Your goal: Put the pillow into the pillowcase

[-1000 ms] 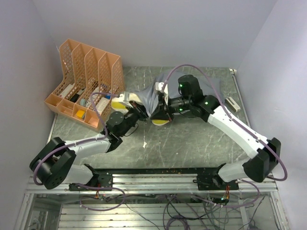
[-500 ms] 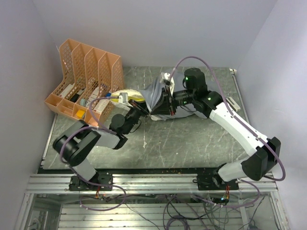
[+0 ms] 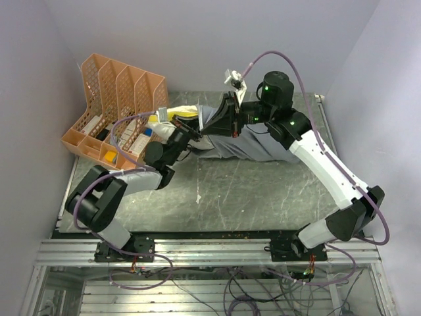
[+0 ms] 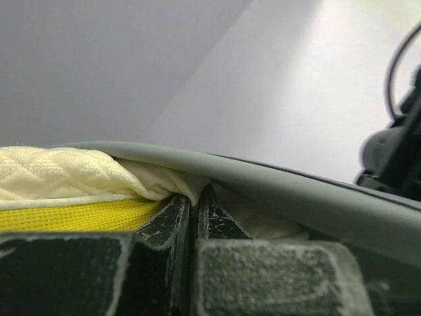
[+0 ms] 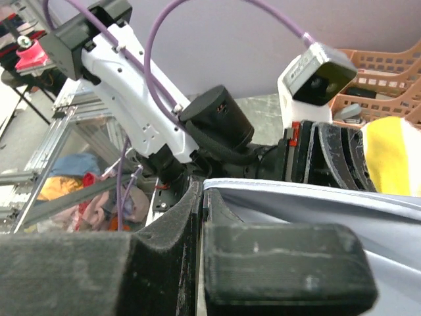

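From my console I take the orange file rack as my mark. The pillow has its exposed end just beside the rack's right wall, with hardly any slack there. The back wall stands close behind the fabric. The bare stretch of table on the side toward the arm bases is the only generous room I have.

Half a second ago the pillowcase was already stretched out long. Now it is still drawn out flat and long, and the pillow's yellow edge has come closer to the rack. My right arm has lifted toward the back wall.

The pillowcase's long axis runs straight away from the rack toward the table's far side edge. Its mouth faces the rack, and the pillow pokes out of that mouth, pointing at the rack.

The left gripper has its jaws nearly together, pinching cream pillow fabric under the grey hem. The right gripper is clamped tight on the pillowcase's mouth edge, holding it raised just beyond the left one.
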